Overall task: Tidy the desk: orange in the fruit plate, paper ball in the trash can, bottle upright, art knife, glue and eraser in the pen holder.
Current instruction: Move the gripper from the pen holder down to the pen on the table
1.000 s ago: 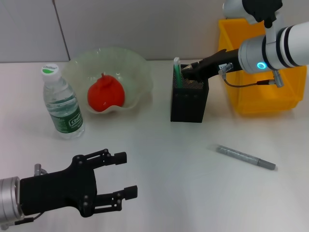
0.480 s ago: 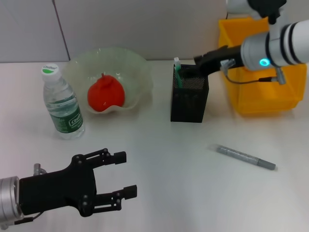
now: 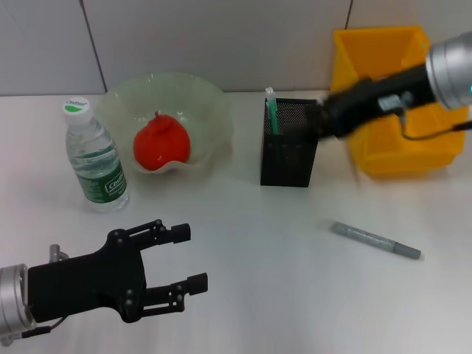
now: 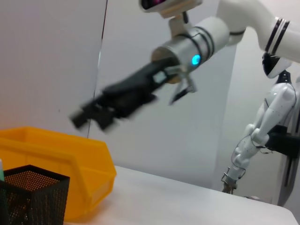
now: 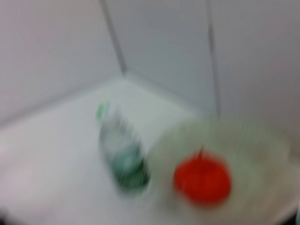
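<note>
White desk (image 3: 243, 258), grey panelled wall (image 3: 221, 37), yellow trash can (image 3: 391, 147)

You've got the orange (image 3: 161, 145) in the fruit plate (image 3: 214, 110), bottle (image 3: 96, 159) upright just left of it, pen holder (image 3: 289, 151) to the right, trash can (image 3: 394, 155) right of that, a pen (image 3: 376, 240) lying in front.

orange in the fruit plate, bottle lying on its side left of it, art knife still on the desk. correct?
Not quite: the bottle stands upright, cap on top, left of the fruit plate, as the head view shows. The orange is in the plate, and the art knife still lies on the desk.
</note>
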### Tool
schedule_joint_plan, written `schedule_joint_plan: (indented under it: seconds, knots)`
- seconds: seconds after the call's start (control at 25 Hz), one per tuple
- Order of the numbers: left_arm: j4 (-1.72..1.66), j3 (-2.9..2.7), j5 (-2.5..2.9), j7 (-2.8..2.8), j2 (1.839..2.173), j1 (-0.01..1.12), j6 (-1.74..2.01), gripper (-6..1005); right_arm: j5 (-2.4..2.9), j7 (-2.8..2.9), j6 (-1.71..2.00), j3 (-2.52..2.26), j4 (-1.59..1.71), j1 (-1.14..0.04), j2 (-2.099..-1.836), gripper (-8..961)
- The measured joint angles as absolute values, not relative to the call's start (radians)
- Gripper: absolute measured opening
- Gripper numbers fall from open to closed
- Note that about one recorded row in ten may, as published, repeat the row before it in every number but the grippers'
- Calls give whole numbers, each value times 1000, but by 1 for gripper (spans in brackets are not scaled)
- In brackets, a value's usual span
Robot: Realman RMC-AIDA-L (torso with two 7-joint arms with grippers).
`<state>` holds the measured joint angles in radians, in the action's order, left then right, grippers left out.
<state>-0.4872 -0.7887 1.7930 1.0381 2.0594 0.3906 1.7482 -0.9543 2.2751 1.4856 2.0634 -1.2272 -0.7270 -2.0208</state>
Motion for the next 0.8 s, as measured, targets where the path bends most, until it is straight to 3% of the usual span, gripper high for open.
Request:
schedule_joint_plan:
  seconds: [0.12, 0.32, 0.44, 0.8]
  knots:
    - [-485, -787, 1793, 1038, 2060, 391, 1748, 797, -773, 2384, 1616, 2062, -1242, -795, -2011, 687]
    - [-481, -777, 1793, 1039, 2062, 393, 1742, 797, -461, 2427, 1699, 2007, -1185, -896, -2044, 685]
    - [-480, -764, 1793, 1040, 2063, 393, 1742, 797, -394, 2425, 1664, 1956, -1133, -912, -2058, 684]
    - [-480, -756, 1793, 1040, 2063, 389, 1746, 797, -380, 2352, 1552, 1908, -965, -932, -2061, 678]
